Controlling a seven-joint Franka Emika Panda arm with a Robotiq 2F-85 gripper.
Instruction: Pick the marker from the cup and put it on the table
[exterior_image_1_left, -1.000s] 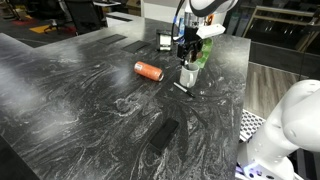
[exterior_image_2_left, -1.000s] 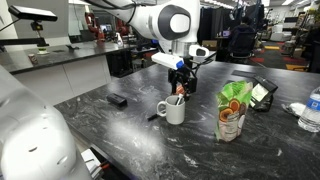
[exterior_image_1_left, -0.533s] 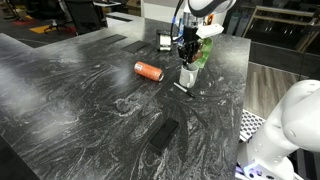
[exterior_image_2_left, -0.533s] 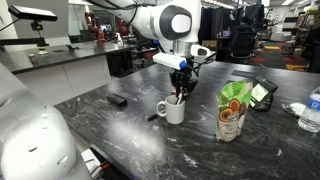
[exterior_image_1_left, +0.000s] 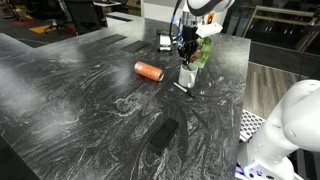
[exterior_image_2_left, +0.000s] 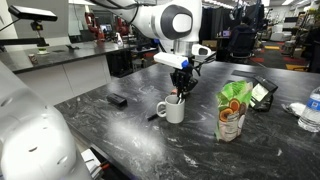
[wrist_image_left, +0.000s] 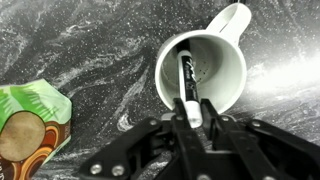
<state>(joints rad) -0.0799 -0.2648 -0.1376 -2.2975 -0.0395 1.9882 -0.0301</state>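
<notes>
The white cup (wrist_image_left: 228, 62) with a handle stands on the black marbled table (wrist_image_left: 80, 50). The black marker (wrist_image_left: 186, 72) leans inside it, upper end toward the wrist camera. My gripper (wrist_image_left: 192, 110) hangs right over the cup's rim, and both fingers press on the marker's whitish top end, so it is shut on the marker. In both exterior views the gripper (exterior_image_1_left: 186, 58) (exterior_image_2_left: 180, 90) points straight down into the cup (exterior_image_1_left: 187, 76) (exterior_image_2_left: 175, 110). The marker's lower end rests inside the cup.
A green snack bag (exterior_image_2_left: 233, 108) (wrist_image_left: 30, 125) stands close beside the cup. An orange can (exterior_image_1_left: 149, 71) lies on its side further off. A flat black object (exterior_image_1_left: 163, 134) and a small dark stick (exterior_image_1_left: 180, 88) lie on the table. A bottle (exterior_image_2_left: 312, 108) stands at the edge.
The jaws have closed from open onto the marker's top end. The arm has stayed almost still above the cup.
</notes>
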